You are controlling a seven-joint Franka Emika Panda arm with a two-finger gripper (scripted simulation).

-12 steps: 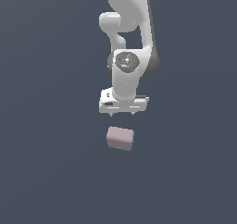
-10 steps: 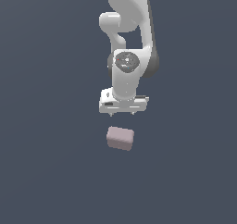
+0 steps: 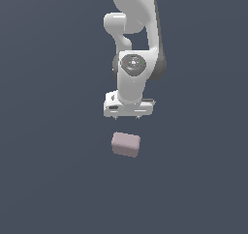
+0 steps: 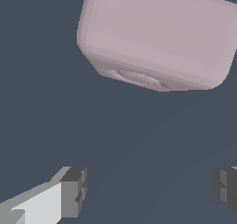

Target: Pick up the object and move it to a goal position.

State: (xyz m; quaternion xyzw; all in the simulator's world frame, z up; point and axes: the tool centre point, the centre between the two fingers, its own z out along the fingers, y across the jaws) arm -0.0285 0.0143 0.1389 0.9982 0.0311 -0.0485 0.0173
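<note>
The object (image 3: 126, 144) is a small pale pinkish-grey block with rounded edges, lying on the dark grey floor. My white gripper (image 3: 127, 117) hangs just above and behind it in the exterior view, apart from it. In the wrist view the block (image 4: 157, 35) looks large and lies beyond the fingertips (image 4: 74, 190), outside the gap between them. The gripper (image 4: 150, 188) is open wide and empty.
A plain dark grey floor (image 3: 48, 170) lies all around. The white arm (image 3: 133, 44) rises above the gripper.
</note>
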